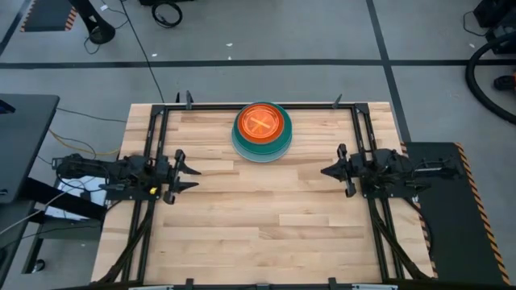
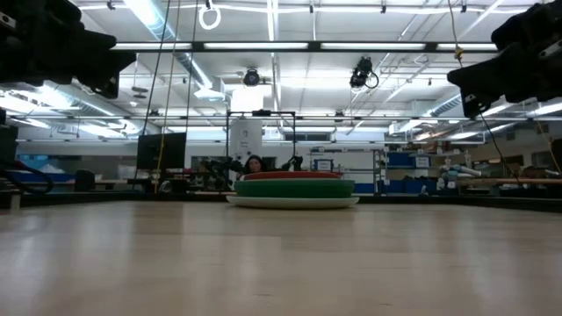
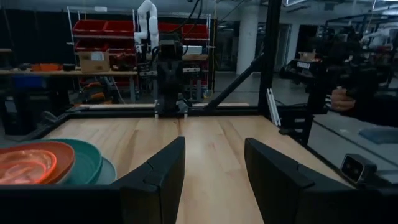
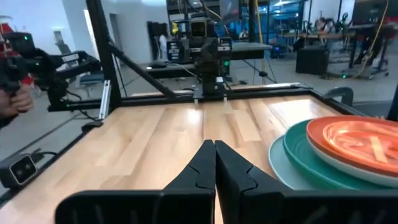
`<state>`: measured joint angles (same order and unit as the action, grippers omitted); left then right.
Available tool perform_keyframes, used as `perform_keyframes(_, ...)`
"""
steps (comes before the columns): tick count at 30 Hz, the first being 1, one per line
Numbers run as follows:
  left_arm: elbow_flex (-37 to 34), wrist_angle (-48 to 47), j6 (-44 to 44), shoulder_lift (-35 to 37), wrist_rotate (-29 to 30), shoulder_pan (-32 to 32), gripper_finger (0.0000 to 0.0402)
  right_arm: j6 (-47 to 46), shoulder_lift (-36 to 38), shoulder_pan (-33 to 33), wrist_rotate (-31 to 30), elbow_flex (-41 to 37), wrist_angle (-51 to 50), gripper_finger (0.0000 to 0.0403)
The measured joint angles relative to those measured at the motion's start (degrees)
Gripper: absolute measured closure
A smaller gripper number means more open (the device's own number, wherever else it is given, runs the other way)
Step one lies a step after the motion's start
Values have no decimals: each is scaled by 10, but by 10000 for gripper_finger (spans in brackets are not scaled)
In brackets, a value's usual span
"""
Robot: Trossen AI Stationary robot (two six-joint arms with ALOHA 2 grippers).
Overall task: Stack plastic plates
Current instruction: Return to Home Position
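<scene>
The plastic plates (image 1: pixel 262 133) are sitting as one stack at 12 o'clock on the table (image 1: pixel 266 217), none lying loose. The left gripper (image 1: pixel 196 171) is waiting released at 9 o'clock, and the right gripper (image 1: pixel 325 171) is waiting clenched, empty, at 3 o'clock.

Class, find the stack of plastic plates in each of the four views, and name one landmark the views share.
High view: plate stack at top centre of the table.
Low view: stack in the centre, far back.
Left wrist view: stack at the picture's edge, partly cut off.
Right wrist view: stack likewise cut off at the edge.
Shared landmark: the wooden table beneath it.
</scene>
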<state>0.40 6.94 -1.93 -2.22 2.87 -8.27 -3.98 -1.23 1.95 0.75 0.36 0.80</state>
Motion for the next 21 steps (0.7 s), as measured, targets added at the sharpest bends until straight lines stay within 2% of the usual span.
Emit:
perform_keyframes(3, 0, 0, 11, 0, 0, 0, 230, -14, -2, -16, 6, 0, 1, 396)
perform_keyframes(8, 0, -5, -7, 0, 0, 0, 230, -14, -6, -28, -50, 0, 9, 387)
perform_keyframes(13, 0, -3, 34, 0, 0, 0, 230, -19, -6, -29, -52, 0, 9, 385)
perform_keyframes(21, 0, -3, 40, 0, 0, 0, 230, -19, -6, -29, -53, 0, 9, 383)
